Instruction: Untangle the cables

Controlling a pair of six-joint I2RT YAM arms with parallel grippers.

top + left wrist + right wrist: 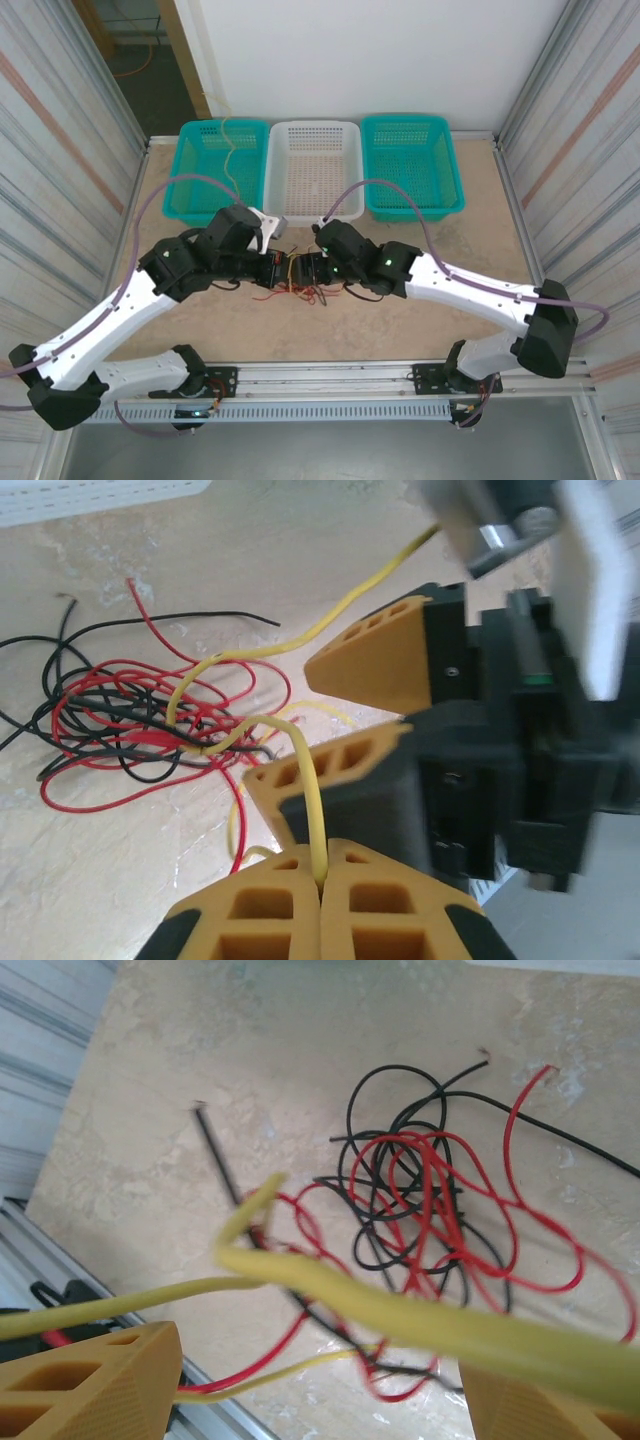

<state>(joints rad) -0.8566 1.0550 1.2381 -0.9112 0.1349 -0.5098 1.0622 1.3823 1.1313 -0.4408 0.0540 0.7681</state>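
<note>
The left arm (110, 325) and the right arm (480, 285) both bend inward from their bases, so that the wrists meet in the middle, nose to nose. The left gripper (320, 885) has its orange fingers pressed together, pinching a yellow cable (312, 790). The right gripper (320, 1400), just beside it, has its fingers (95, 1380) wide apart.

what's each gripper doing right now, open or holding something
left gripper: shut on the yellow cable.
right gripper: open, the yellow cable passing between its spread fingers, not clamped.
</note>
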